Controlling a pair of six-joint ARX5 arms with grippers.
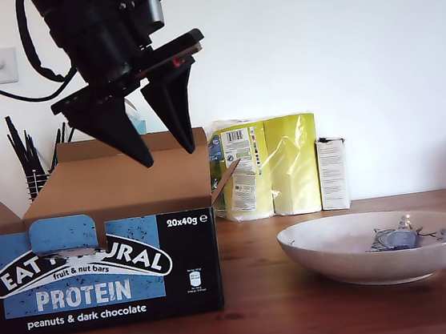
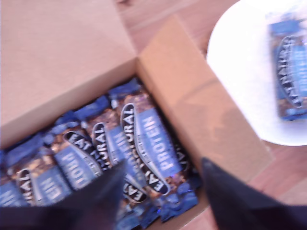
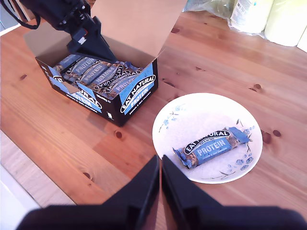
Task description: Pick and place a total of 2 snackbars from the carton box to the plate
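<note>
My first tool [image 1: 169, 153] hangs spread above the carton box [image 1: 98, 270] (bars packed inside), my second tool [image 3: 160, 175] pressed together over the plate [image 3: 192, 115] holding one snackbar [image 3: 211, 146].

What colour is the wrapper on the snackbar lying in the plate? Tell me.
Blue with white lettering on the snackbar in the plate; second wrist view shows it best.

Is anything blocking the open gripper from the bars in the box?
Nothing visible. My first gripper hangs open above the carton box, whose flaps are folded back, and the snackbars lie uncovered beneath its fingers. One bar is already on the plate.
</note>
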